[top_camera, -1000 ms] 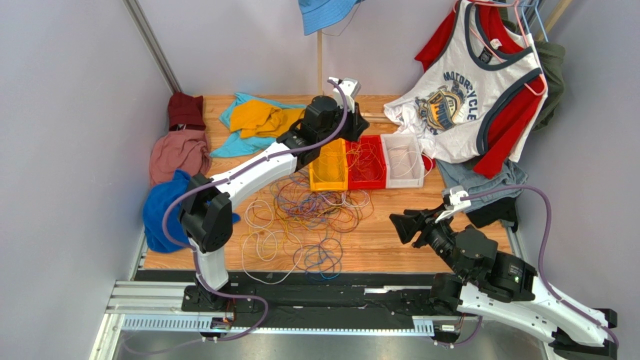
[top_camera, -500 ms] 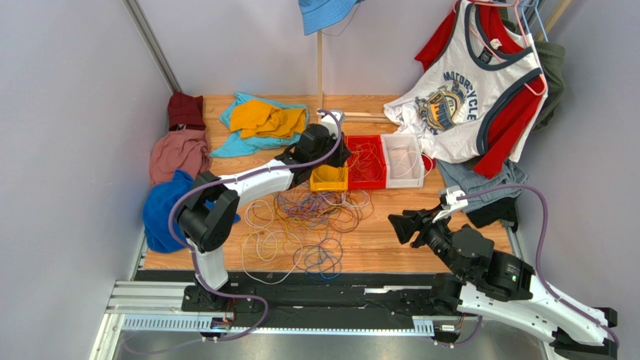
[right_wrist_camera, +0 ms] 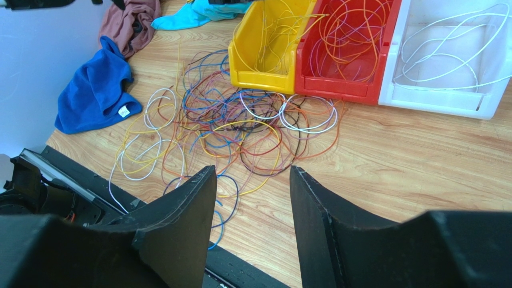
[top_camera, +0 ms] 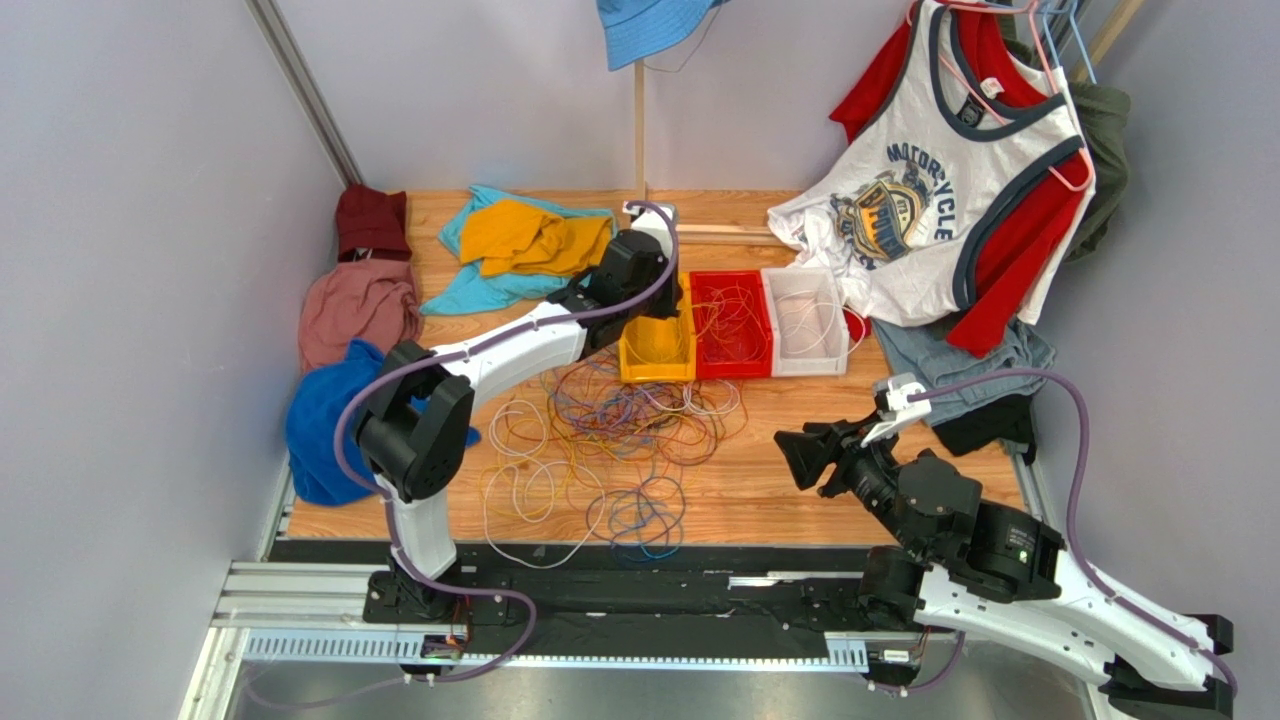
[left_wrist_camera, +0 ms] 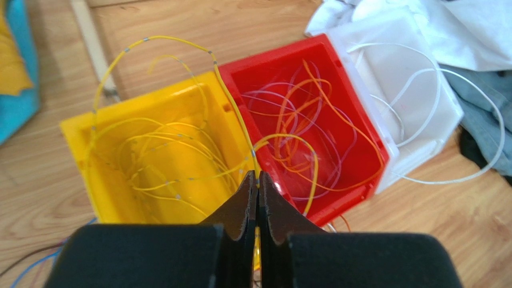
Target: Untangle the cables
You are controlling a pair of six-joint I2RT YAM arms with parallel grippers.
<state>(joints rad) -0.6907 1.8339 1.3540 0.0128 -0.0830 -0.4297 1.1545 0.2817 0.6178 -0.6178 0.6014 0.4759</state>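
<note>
A tangle of thin cables (top_camera: 616, 435) in white, yellow, orange, purple, blue and red lies on the wooden table, in front of a yellow bin (top_camera: 657, 365), a red bin (top_camera: 733, 369) and a white bin (top_camera: 809, 368). The right wrist view shows the same cables (right_wrist_camera: 240, 126). My left gripper (left_wrist_camera: 257, 175) hangs over the wall shared by the yellow bin (left_wrist_camera: 78, 156) and the red bin (left_wrist_camera: 354, 120), shut on a yellow cable (left_wrist_camera: 174, 41) that arches over the yellow bin. My right gripper (right_wrist_camera: 252, 177) is open and holds nothing, at the table's near right (top_camera: 796, 450).
Yellow wires lie in the yellow bin, orange and pale ones in the red, white ones in the white bin (left_wrist_camera: 420, 108). A blue cloth (top_camera: 323, 420), a pink cloth (top_camera: 353, 308) and teal-yellow clothes (top_camera: 519, 240) lie left and back. A T-shirt (top_camera: 932, 195) hangs at right.
My left arm has dropped from high above the bins to just over the yellow bin, still holding the yellow cable. The right arm has barely moved.
</note>
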